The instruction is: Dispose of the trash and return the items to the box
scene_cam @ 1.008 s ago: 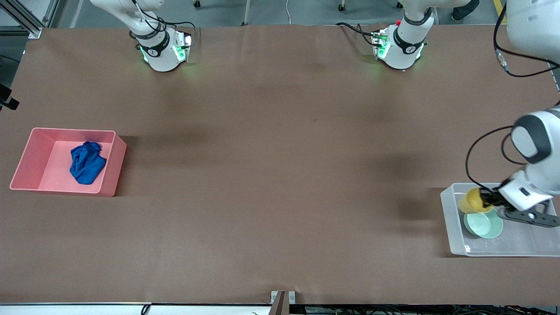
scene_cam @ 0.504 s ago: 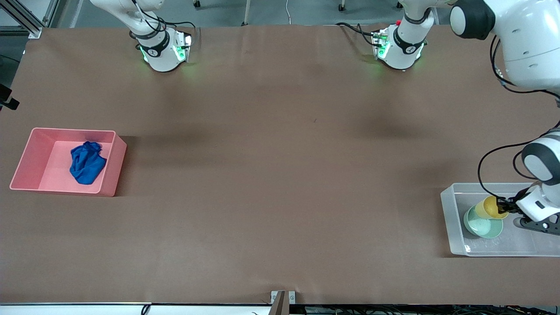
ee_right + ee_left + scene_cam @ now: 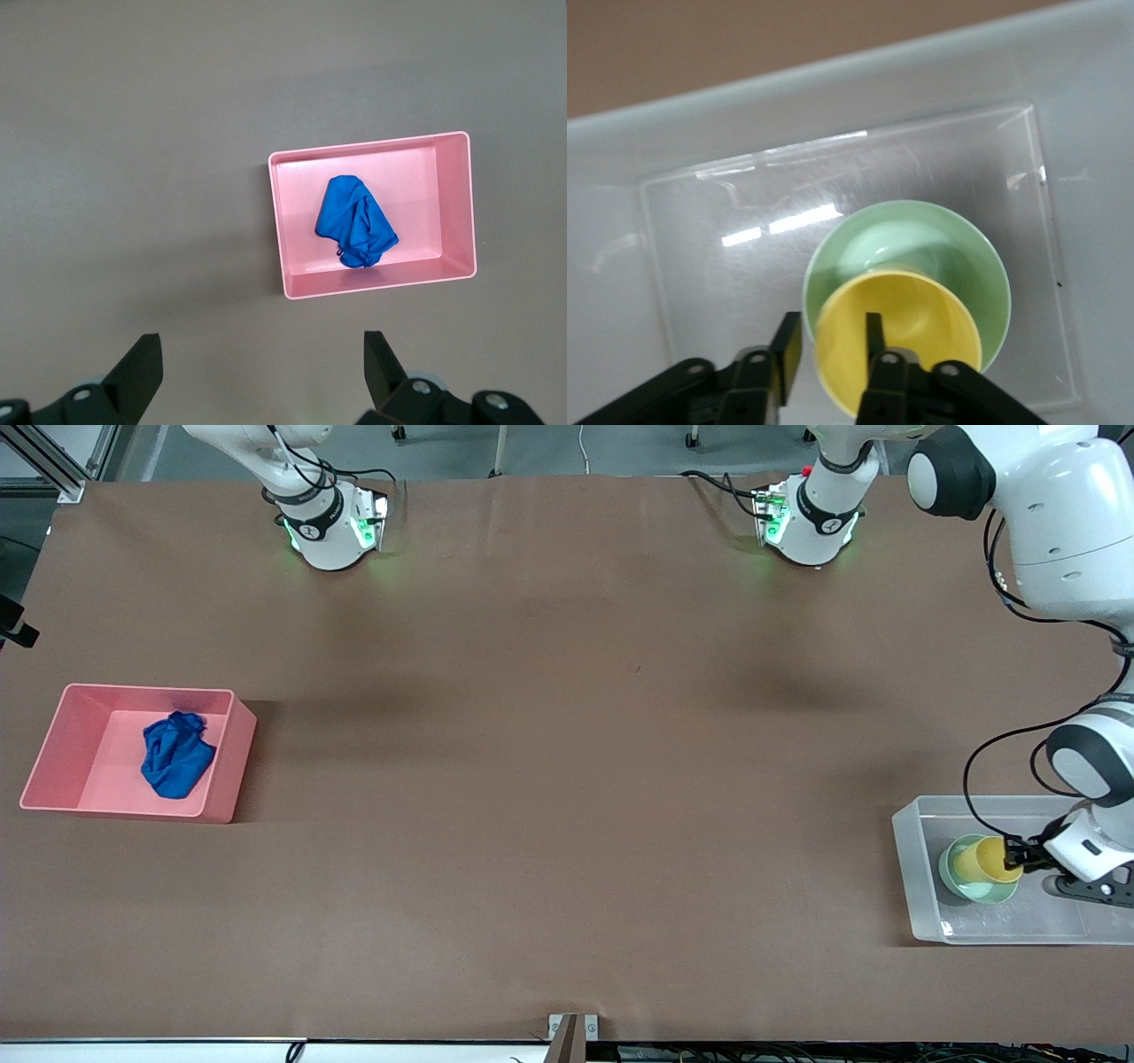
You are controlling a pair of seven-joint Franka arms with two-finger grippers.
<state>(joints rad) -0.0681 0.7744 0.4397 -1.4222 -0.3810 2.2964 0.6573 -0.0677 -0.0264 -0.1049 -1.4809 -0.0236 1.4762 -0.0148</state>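
The last step is judged to be in hand: the yellow cup is being set into the mint-green bowl, which sits in the clear box at the left arm's end of the table, nr the front camera. The left gripper is seen low inside the box, letting go of the cup's rim w/ one finger inside the wall & one outside, as shown in the left wrist view. The cup appears nested in the bowl; whether it rests fully on the bowl's bottom can't be told. Next move, as judged: the fingers are to be spread further, then the gripper lifted straight up so the cup isn't dragged or tipped & the bowl isn't nudged. The right gripper is held wide apart & empty, high over the table nr the pink bin; that arm waits. The blue rag lies inside the bin, at the right arm's end, so the trash step looks done. Count: 1 cup, 1 bowl, 1 rag, 1 clear box, 1 pink bin, 2 grippers.
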